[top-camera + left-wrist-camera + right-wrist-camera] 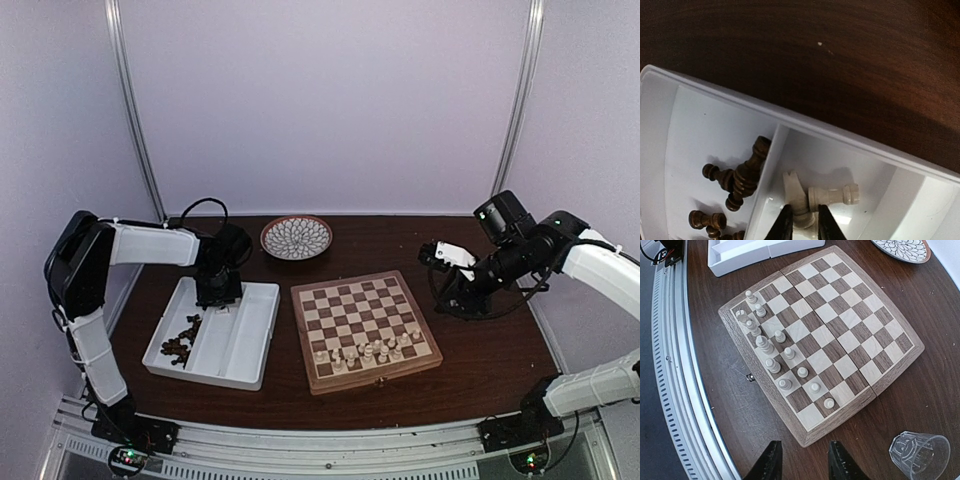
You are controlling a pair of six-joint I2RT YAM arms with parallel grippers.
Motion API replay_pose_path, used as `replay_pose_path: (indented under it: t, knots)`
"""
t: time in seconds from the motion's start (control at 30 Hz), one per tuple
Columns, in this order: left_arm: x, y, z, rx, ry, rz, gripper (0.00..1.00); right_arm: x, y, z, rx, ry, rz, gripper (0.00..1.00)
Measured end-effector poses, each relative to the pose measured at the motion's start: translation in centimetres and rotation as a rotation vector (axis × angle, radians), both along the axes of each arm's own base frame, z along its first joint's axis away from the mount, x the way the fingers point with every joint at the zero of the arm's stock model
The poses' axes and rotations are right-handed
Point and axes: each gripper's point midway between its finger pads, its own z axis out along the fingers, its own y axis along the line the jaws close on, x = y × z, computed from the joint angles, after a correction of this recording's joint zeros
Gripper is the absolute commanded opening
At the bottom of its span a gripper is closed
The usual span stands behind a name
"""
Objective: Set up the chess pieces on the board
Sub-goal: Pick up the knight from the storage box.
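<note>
Pinched a cream piece [796, 197] in the left jaws, in the tray [850, 142] at 9 o'clock of the board [355, 300], with right jaws part open, so best lifted slowly, straight up.

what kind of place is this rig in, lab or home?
Most likely a lab robot cell: plain pale wall panels enclose the table, a metal mounting rail runs along its near edge, and the chessboard and white tray look like staged props.
</note>
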Motion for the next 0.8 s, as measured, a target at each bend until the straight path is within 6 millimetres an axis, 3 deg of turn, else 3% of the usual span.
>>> replay_pose_path:
  t: [0.13,0.4,0.8]
  knots:
    - [-0.1,0.1,-0.1,0.002,0.002,0.008,0.28,0.1,0.2,0.2,0.01,-0.007,0.003,0.35]
    - [-1.1,1.0,-1.4,0.019,0.031,0.028,0.28,0.0,0.4,0.3,0.024,-0.003,0.01,0.36]
    - [-0.2,0.8,-1.3,0.02,0.013,0.021,0.12,-0.4,0.2,0.6,0.033,-0.019,0.011,0.36]
